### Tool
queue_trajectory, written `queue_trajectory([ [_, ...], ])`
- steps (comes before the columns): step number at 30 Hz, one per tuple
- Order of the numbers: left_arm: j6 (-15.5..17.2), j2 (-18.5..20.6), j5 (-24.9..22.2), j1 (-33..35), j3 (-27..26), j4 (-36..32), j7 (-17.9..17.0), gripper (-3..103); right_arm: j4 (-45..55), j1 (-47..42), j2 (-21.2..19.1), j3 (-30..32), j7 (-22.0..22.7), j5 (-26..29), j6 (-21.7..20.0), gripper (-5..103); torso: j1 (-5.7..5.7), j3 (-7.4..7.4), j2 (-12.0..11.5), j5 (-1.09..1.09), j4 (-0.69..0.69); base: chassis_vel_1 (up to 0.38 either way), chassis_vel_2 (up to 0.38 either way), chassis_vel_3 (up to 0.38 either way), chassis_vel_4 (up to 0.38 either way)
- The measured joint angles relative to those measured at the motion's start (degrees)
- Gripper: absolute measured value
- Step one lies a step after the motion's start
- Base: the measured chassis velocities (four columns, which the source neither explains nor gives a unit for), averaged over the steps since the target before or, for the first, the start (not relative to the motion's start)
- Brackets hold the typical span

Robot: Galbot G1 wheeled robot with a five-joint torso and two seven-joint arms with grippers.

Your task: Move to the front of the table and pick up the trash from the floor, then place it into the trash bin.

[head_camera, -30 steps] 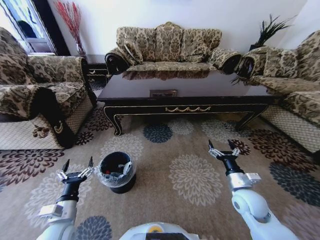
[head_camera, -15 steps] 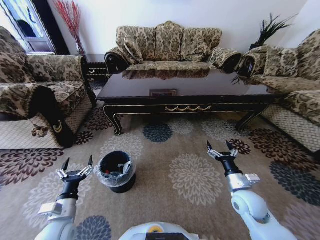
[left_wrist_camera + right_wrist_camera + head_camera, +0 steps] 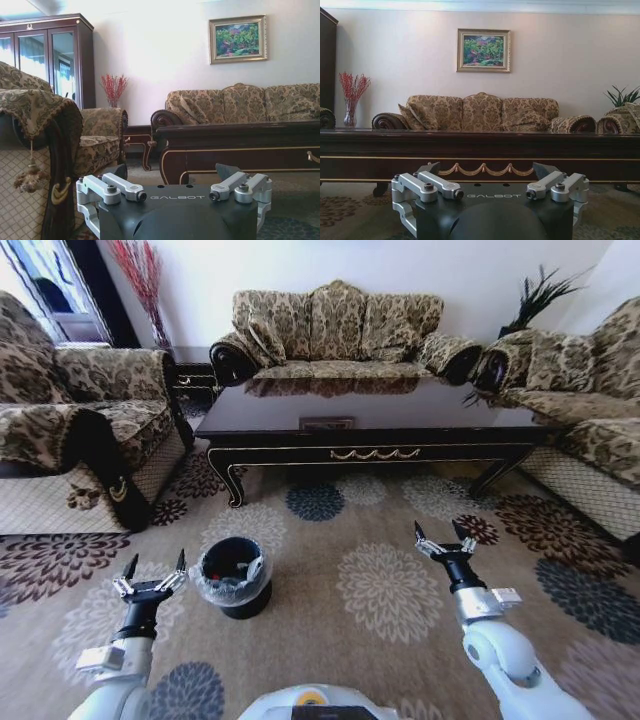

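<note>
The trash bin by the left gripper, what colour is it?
Black, with a clear liner bag; the trash bin shows best in the head view.

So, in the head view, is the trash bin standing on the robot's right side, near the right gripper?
No, the trash bin stands on the carpet at the robot's left, just beside the open left gripper.

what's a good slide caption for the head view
Both open claws, left and right, hover above tan flowered carpet beside small black bin

Trash bin (image 3: 232,578) before table (image 3: 370,425)
</note>
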Motion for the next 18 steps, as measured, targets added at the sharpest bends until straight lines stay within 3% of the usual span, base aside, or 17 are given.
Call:
queue_trajectory([
  [18, -0.21, -0.09, -0.03, -0.37, 0.51, -0.43, 0.29, 100, -0.59, -0.62, 1.27, 0.35, -1.18, -0.91, 0.9, 100, -0.01, 0.08, 0.06, 0.02, 0.0, 0.316, -0.317, -0.31, 0.312],
])
